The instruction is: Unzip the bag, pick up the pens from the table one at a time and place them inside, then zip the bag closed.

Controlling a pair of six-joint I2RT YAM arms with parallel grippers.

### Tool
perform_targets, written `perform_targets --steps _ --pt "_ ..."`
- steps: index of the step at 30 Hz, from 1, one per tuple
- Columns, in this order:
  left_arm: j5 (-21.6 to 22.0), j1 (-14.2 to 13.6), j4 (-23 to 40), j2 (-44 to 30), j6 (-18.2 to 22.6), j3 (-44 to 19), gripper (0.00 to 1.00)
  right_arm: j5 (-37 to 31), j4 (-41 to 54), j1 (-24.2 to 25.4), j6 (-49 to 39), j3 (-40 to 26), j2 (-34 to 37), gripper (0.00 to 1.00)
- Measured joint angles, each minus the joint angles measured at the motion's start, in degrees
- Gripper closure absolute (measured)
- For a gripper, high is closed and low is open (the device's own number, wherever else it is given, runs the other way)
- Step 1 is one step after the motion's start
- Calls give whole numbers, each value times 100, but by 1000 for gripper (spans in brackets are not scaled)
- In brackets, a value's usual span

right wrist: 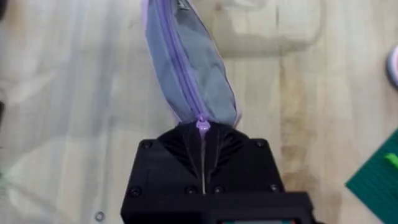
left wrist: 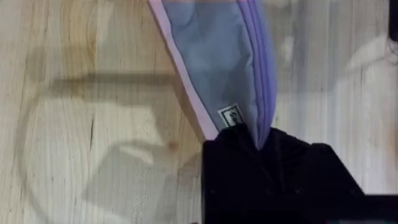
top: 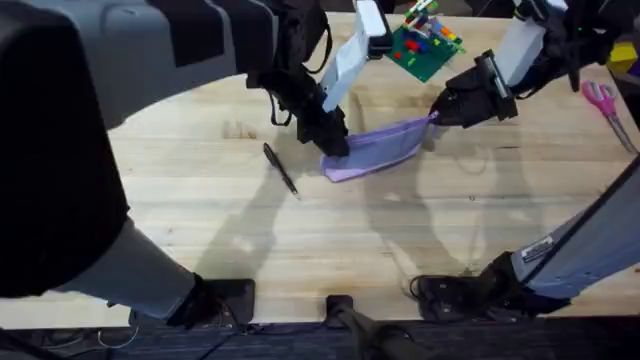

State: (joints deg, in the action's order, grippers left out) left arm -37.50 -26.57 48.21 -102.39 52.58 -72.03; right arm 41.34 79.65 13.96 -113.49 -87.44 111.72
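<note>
Fingers of the right gripper (right wrist: 203,134) were pressed together on the zipper pull (right wrist: 203,125) at one end of the bag (top: 378,148), while the left gripper (left wrist: 258,146) pinched the fabric at the opposite end, just beside a small white label (left wrist: 230,116). Between the two holds the lavender bag hung taut slightly above the table (top: 300,250), its long axis running from about eight o'clock at the left gripper to two o'clock at the right gripper in the overhead view. The zipper appeared closed along its visible length, so unzipping had probably just begun or not yet started. Because the pull sat at the right-hand end, the coming stroke would have to travel along that axis toward the left gripper, which served as anchor. One black pen (top: 281,168) lay on the table at nine o'clock from the bag, nearer the left arm, untouched.
</note>
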Motion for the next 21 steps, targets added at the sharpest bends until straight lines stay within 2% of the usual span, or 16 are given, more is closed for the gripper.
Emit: perform_targets --steps 11,21 --pt "3 2 7 0 0 0 957 -18 149 -139 50 0 -92 972" --pt "37 8 40 0 -1 0 958 -811 -83 -1084 684 -227 -551 971"
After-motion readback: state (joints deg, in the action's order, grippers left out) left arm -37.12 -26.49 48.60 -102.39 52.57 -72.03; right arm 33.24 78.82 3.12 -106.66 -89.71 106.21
